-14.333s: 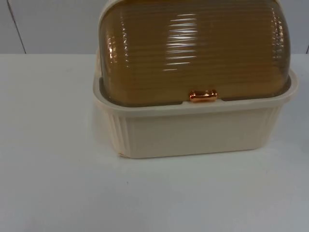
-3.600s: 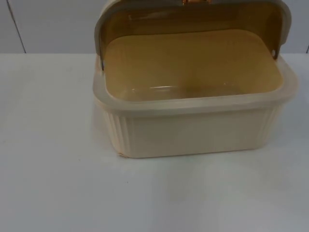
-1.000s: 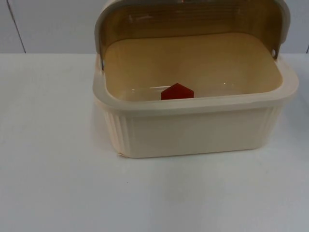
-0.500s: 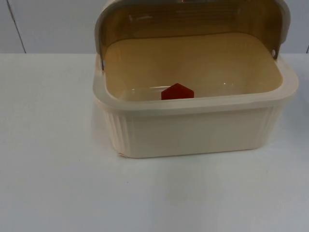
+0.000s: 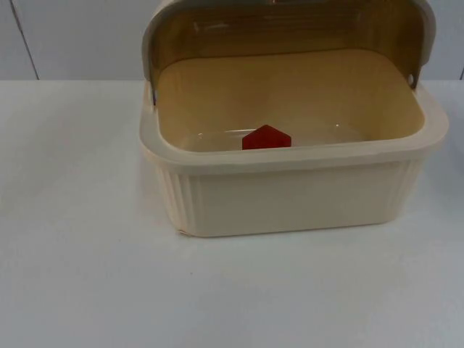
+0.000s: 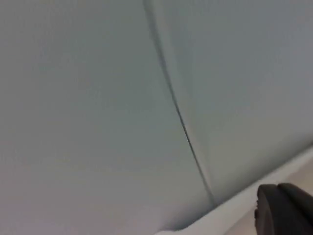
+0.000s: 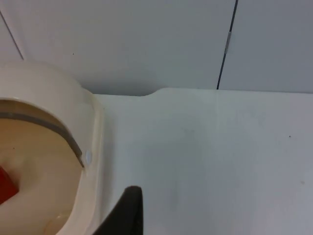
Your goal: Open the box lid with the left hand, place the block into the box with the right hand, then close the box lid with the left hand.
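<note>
The red block (image 5: pixel 266 137) lies on the floor of the cream box (image 5: pixel 290 196), near its front wall, at about 6 o'clock inside the tub. The amber lid (image 5: pixel 290 25) is rolled back at 12 o'clock, leaving the opening free. The right gripper (image 7: pixel 124 215) hangs just beside the box's right rim; the left gripper (image 6: pixel 286 208) faces the grey partition wall (image 6: pixel 98 98). Whether either gripper's fingers are apart cannot be told. Closing the lid appears to remain.

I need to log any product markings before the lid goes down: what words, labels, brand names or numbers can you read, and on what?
None can be read: the box, its raised lid, the red block, the table and the wall all look plain.
</note>
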Robot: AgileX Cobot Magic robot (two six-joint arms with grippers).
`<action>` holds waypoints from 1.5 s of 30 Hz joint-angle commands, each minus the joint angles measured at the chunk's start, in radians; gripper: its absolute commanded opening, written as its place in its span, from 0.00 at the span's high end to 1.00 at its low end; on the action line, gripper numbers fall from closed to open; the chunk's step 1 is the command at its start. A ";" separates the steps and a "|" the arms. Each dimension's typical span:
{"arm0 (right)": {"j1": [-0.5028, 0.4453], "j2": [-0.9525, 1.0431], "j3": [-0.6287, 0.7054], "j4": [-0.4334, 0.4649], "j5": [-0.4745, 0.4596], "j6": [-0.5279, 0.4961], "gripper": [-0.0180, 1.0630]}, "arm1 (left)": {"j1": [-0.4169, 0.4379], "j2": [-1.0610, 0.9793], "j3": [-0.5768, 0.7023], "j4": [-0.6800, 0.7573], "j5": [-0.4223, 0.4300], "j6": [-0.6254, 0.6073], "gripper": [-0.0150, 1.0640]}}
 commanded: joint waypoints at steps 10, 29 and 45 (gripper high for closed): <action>-0.006 -0.013 0.001 0.002 -0.009 0.000 0.02 | -0.103 0.304 -0.271 -0.037 0.144 0.654 0.99; -0.006 -0.013 0.001 0.002 -0.036 0.000 0.02 | -0.037 0.403 -0.271 -0.854 0.118 1.454 0.99; -0.006 -0.038 0.001 0.007 -0.033 0.002 0.02 | -0.016 0.439 -0.267 -0.861 0.189 1.456 0.99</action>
